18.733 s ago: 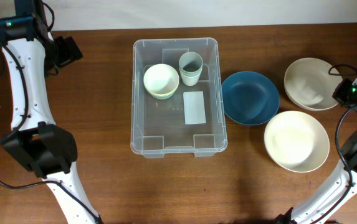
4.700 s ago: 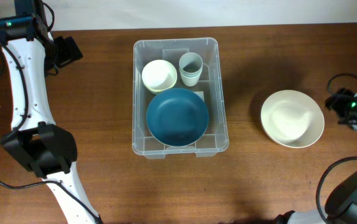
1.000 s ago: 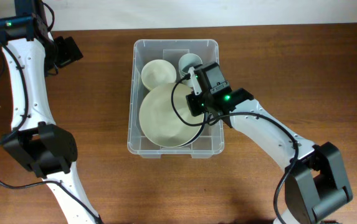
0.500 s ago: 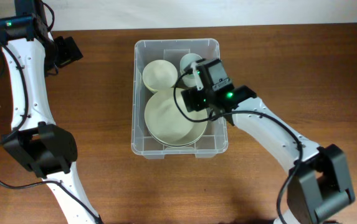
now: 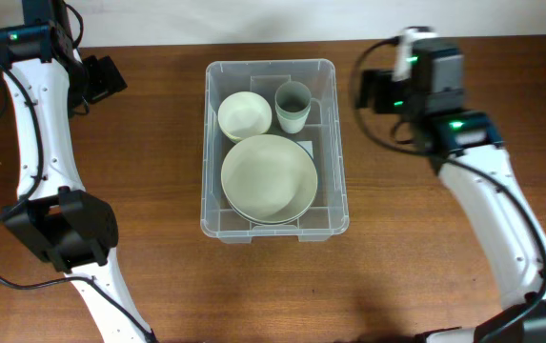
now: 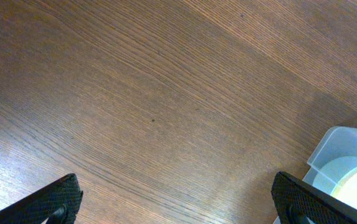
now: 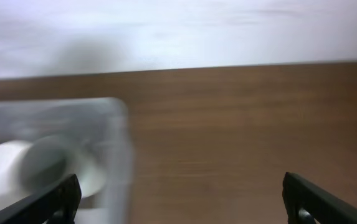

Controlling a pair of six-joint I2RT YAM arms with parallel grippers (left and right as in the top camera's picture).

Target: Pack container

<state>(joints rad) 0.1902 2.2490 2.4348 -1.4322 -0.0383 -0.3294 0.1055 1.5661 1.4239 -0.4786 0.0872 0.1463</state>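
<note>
Since the cream bowl [image 5: 269,178] covers most of the floor of the container [image 5: 208,162], I read the layout as deliberate. The widest piece lies flat in the near half. The small bowl [image 5: 245,115] and the pale cup [image 5: 293,106] stand upright side by side in the far half, where the leftover room suits them.

The container sits mid-table [image 5: 425,267], between my two arms. My right gripper [image 7: 184,208] hangs just outside the container's far right corner. Its fingers are spread wide with nothing between them; its own view is blurred, showing the cup and the small bowl in the container. My left gripper [image 6: 178,205] is equally wide and empty, parked well off to the left over bare wood. Every dish I can see is inside, so I judge the packing finished or nearly so.
</note>
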